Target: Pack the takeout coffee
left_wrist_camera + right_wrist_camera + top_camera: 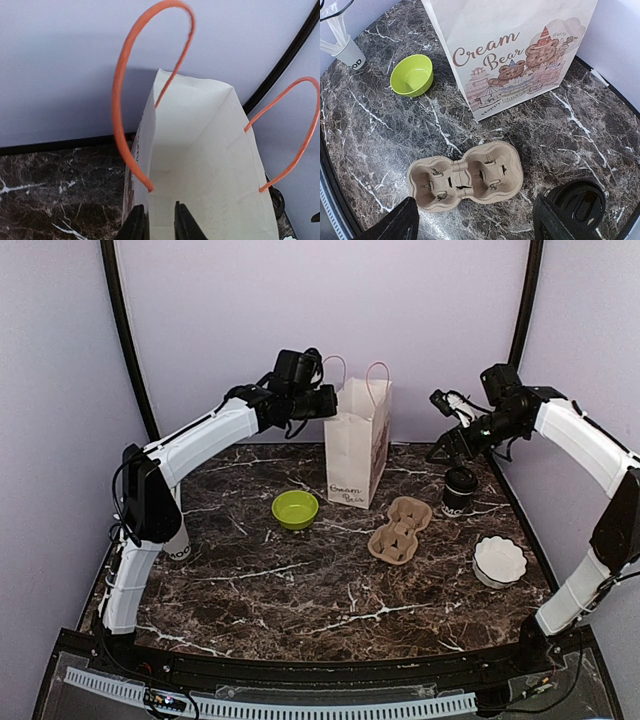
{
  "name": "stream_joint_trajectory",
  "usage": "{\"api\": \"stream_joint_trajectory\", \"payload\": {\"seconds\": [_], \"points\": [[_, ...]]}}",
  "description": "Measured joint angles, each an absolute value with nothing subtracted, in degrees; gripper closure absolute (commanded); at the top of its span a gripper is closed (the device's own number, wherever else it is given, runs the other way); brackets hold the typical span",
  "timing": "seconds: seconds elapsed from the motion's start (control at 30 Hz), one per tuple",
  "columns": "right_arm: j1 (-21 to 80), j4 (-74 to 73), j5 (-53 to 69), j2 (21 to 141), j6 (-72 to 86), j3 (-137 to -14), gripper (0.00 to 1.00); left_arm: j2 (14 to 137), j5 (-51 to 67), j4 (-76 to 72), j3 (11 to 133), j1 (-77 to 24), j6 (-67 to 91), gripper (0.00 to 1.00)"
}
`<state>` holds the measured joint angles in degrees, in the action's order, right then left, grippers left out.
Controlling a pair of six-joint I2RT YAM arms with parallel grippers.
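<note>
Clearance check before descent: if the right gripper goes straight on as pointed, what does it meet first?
Likely the cup carrier, ahead between the right gripper's fingers; the black coffee lid lies off to the right. Depth unclear.

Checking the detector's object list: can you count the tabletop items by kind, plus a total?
Bags: 1, paper bag
Bowls: 2, lime-green bowl, white fluted bowl
Cups: 2, black lidded coffee cup, white straw cup
Carriers: 1, cardboard cup carrier
Total: 6
</note>
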<state>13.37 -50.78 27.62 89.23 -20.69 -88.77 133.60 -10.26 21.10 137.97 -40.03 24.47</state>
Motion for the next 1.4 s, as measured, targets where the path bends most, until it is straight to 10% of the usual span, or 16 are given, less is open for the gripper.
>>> {"api": "stream_joint_trajectory", "payload": {"seconds": [0.13,0.63,0.8,0.87,1.4], "points": [[13.37,-50.54,27.62,89.23,-20.67,-88.14,0.21,133.6,-9.82,21.04,139.41,-40.01,25.12,0.99],[13.37,-49.69,26.37,86.15,-20.67,-86.11,0.21,128.4,0.84,22.17,139.17,-39.99,23.57,1.0],[13.37,-49.32,25.8,85.19,-20.67,-85.47,0.21,120.22,0.56,23.11,136.81,-40.01,22.9,0.41],[13.37,-49.28,25.85,85.23,-20.67,-85.47,0.21,118.28,-1.5,23.27,136.79,-40.03,22.52,0.33],[13.37,-49.28,25.91,85.38,-20.67,-85.47,0.21,129.6,-6.35,19.09,136.0,-37.91,20.99,0.28]]}}
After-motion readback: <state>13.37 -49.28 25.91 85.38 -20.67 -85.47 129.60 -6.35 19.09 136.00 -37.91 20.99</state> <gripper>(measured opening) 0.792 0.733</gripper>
